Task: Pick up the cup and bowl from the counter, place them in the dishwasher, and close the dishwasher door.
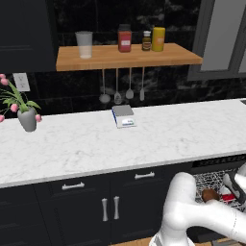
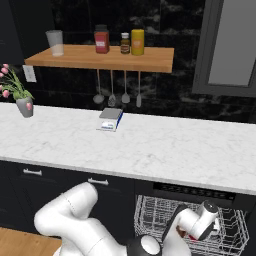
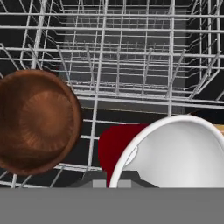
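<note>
The dishwasher (image 2: pixel 195 192) stands open under the counter (image 1: pixel 120 144), with its wire rack (image 3: pixel 131 52) pulled out. Its door is folded down, partly in view below the rack. In the rack, left in the hand view, lies the dark-brown bowl (image 3: pixel 37 122), also seen in the left base view (image 1: pixel 209 194). Just right of the bowl is the red cup (image 3: pixel 175 153) with its white inside turned toward the camera. My gripper (image 3: pixel 117 183) is low inside the rack, shut on the cup's rim. The left base view shows the cup (image 1: pixel 228 197) under the hand (image 1: pixel 233 187).
A small kitchen scale (image 1: pixel 123 116) sits mid-counter and a vase of pink flowers (image 1: pixel 26 117) at its left end. A wooden shelf (image 1: pixel 125 56) carries a glass tumbler and jars, with utensils hanging below. Upright rack tines (image 3: pixel 118 74) surround the hand.
</note>
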You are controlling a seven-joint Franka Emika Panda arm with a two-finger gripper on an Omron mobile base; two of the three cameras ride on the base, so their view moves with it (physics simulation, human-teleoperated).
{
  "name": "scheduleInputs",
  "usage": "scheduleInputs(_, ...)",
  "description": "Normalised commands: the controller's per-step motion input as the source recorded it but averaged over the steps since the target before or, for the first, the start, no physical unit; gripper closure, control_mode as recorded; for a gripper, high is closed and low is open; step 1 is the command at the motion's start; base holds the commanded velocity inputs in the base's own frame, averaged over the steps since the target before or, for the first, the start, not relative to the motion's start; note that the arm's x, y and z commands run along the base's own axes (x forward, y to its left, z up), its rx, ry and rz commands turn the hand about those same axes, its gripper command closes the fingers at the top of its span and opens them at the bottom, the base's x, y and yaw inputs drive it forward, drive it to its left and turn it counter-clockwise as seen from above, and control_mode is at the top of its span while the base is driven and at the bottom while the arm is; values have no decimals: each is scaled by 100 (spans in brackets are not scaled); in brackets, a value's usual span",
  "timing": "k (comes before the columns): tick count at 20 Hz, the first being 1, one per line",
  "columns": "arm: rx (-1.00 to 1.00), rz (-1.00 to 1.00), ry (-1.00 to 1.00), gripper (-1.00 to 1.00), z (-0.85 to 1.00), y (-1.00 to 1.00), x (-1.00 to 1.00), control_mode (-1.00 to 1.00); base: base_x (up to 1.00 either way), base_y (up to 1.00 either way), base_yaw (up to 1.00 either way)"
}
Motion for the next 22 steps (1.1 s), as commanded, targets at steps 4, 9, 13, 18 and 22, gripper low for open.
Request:
scheduleInputs(4, 0, -2, 0, 100, -37, -10, 18, -100, 0, 0, 0)
scheduleInputs(9, 0, 0, -1, -100, -27, 4, 20, -100, 0, 0, 0)
scheduleInputs(13, 0, 0, 0, -100, -8, 1, 8, -100, 0, 0, 0)
scheduleInputs(18, 0, 0, -2, -100, 2, 0, 0, -100, 0, 0, 0)
scheduleInputs(22, 0, 0, -9, -100, 43, 0, 0, -100, 0, 0, 0)
